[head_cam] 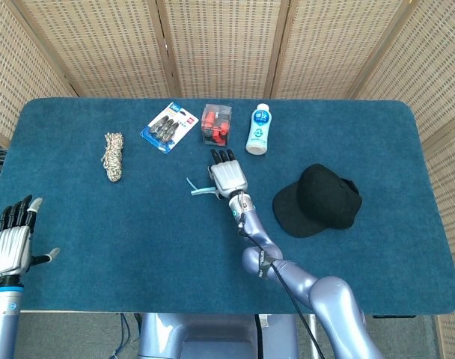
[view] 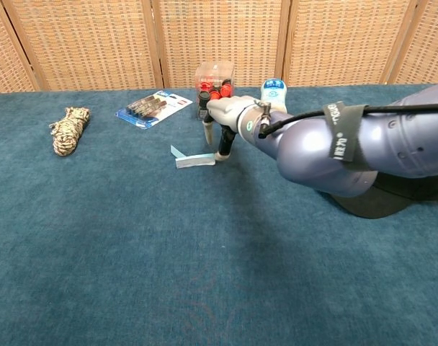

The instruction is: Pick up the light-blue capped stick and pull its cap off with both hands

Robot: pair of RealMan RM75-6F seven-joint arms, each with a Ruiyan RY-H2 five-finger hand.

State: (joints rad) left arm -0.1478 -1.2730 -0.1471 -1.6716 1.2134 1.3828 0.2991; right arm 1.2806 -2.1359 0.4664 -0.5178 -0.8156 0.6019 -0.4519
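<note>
Black cap [head_cam: 318, 199] beside right hand [head_cam: 227, 177]

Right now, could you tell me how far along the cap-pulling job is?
Nothing is finished: the light-blue stick lies capped on the table. In hand: the right hand hovers beside it, fingers pointing forward, gripping nothing. Left: grasping, lifting, and bringing over the idle left hand.
</note>
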